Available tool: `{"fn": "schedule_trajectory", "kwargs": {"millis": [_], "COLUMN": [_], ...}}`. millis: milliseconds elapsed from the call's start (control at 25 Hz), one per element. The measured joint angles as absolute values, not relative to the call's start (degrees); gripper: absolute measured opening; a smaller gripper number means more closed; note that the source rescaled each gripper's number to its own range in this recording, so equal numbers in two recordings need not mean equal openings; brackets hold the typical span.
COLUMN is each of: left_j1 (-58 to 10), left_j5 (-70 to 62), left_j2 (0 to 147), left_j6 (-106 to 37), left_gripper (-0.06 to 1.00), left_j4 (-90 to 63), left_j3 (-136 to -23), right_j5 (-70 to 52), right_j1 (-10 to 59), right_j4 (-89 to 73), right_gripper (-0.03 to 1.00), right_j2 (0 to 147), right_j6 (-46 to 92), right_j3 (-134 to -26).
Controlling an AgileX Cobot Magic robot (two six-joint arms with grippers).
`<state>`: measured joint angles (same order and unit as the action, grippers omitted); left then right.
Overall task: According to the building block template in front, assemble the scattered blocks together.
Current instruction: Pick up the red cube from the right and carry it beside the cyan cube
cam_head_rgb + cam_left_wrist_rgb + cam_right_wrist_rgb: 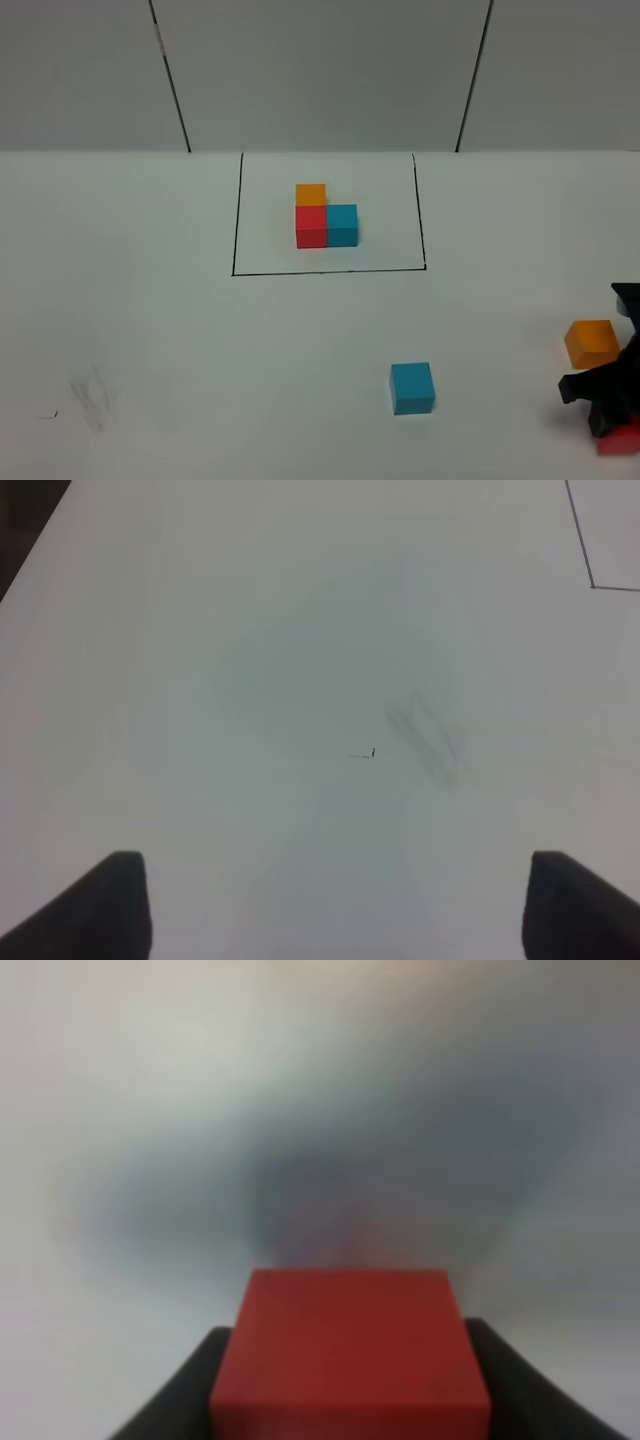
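The scattered blocks aren't joined at all yet. The red cube (pixel 350 1340) sits at the near right edge of the table (pixel 200 340), and the right gripper (pixel 348 1405) has a finger flush against each side of it, so I'd call it clamped on. Can't tell if it's off the surface. The orange cube (pixel 591 342) is just beside that gripper on the far side, close enough to get bumped. The cyan-blue cube (pixel 412 388) sits alone toward the middle, well apart from both.

The template (pixel 325 220) is farther back inside its black rectangle (pixel 238 215), with orange behind red and cyan to the right of red. So basically all the assembly is left.

The left gripper (pixel 340 905) hangs spread wide and holding nothing, over bare table near a grey smudge (pixel 425 735).
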<state>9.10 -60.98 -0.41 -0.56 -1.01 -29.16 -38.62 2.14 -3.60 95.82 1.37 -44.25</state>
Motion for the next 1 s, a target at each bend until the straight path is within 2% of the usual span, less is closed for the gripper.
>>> {"fn": "schedule_trajectory", "kwargs": {"millis": [160, 400, 640, 1000], "left_j1": [9.1, 9.1, 9.1, 9.1], "left_j5": [-60.98, -60.98, -60.98, -60.98], "left_j2": [-0.41, -0.41, -0.41, -0.41], "left_j6": [-0.56, -0.56, -0.56, -0.56], "left_gripper": [0.99, 0.99, 0.99, 0.99], "left_j4": [-1.01, -1.01, -1.01, -1.01], "left_j3": [-29.16, -29.16, -29.16, -29.16], "right_j5": [-45.76, -58.64, -58.8, -56.28], "right_j1": [2.14, 3.61, 14.86, 32.56], "right_j4": [-7.09, -16.35, -19.12, -5.56], "right_gripper": [0.24, 0.24, 0.24, 0.24], "right_j2": [86.78, 75.91, 74.85, 87.52], "right_j6": [6.19, 23.66, 33.55, 37.14], "right_j3": [-44.54, -50.01, -57.31, -70.23]}}
